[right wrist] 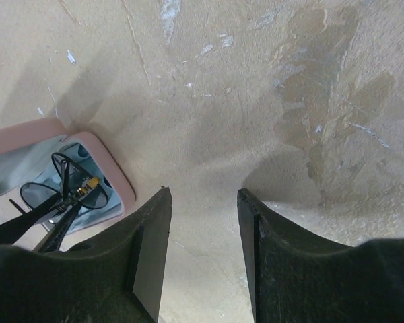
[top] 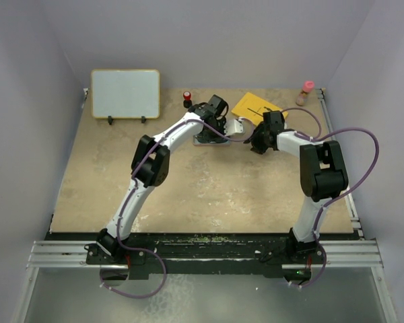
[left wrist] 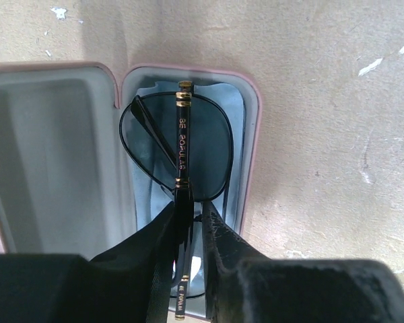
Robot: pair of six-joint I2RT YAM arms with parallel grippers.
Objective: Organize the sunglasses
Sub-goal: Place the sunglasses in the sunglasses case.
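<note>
The white-and-black left arm [top: 178,132] and right arm [top: 308,215] have tubular white links, chunky black joint housings, looping purple cables [top: 378,156] and matte black fingers [right wrist: 145,269].

sunglasses [left wrist: 205,151] in case [left wrist: 54,168], atop cloth [left wrist: 234,121]

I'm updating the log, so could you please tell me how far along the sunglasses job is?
Done: the pink case lies open, the blue cloth lines one half, and the sunglasses lie on it. In hand: the left gripper is letting go of them, while the right gripper hangs open over the table. Left: shutting the case.
</note>
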